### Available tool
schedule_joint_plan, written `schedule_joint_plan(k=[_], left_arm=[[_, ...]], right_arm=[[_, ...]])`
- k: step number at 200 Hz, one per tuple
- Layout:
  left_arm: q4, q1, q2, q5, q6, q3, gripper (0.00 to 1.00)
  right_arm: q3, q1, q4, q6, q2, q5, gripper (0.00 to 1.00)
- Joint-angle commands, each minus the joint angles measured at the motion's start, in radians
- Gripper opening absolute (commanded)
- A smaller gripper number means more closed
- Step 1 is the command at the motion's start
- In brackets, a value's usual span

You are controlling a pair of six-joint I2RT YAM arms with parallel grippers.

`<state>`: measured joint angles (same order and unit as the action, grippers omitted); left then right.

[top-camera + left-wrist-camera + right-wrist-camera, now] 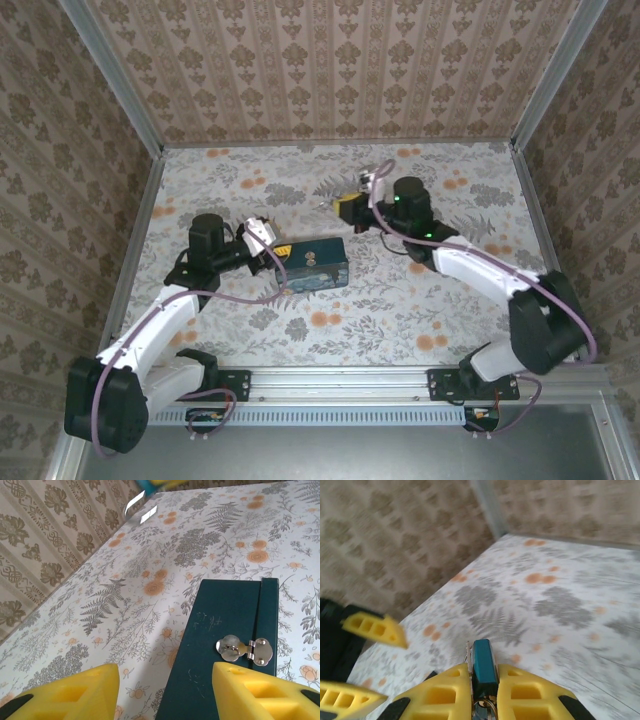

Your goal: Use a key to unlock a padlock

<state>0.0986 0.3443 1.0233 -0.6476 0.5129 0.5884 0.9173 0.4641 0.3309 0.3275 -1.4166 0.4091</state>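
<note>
Padlock (484, 661): small, teal-blue body, upright between yellow pads (445, 695), raised above the floral counter (555, 610).
Right hand (484, 674): clamped on the padlock.
Left hand (165, 675): apart, over dark teal box (220, 625) with silver hasp (245, 650).

Teal padlock (484, 661) stands upright, pinched in right claw (483, 670).

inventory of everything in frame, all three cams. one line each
box: 1, dark teal, mid-table
hasp: 1, silver, on the box's face by its edge
padlock: 1, blue-teal, pinched in the right gripper
table: 1, grey and orange floral cover, under it all
walls: 3, beige patterned, round the table
left gripper: 1, yellow fingers, open, at the box's left end
right gripper: 1, yellow fingers, shut on the padlock, beyond the box
</note>
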Motion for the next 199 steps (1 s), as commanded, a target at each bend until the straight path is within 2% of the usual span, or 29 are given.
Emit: schedule_joint_plan(k=[1,36,77,123,199], left_arm=[[0.045,-0.007,0.014,-0.024,-0.046,-0.009,0.54],[0.056,-0.006,0.021,-0.031,-0.059,-0.01,0.54],[0.07,0.002,0.037,-0.037,-0.077,-0.006,0.54],[0.072,0.009,0.035,-0.015,-0.085,-0.006,0.54],[0.066,0.014,0.046,0.041,-0.098,0.003,0.54]], right_arm=[[-0.074,-0.051,-0.233,0.169,0.099,-0.136,0.0],[-0.199,-0.149,-0.346,0.365,0.161,-0.144,0.0],[-0.173,-0.213,-0.432,0.489,0.009,-0.057,0.0],[-0.12,-0.24,-0.368,0.574,-0.162,0.067,0.0],[-0.098,-0.286,-0.227,0.684,-0.328,0.158,0.02]])
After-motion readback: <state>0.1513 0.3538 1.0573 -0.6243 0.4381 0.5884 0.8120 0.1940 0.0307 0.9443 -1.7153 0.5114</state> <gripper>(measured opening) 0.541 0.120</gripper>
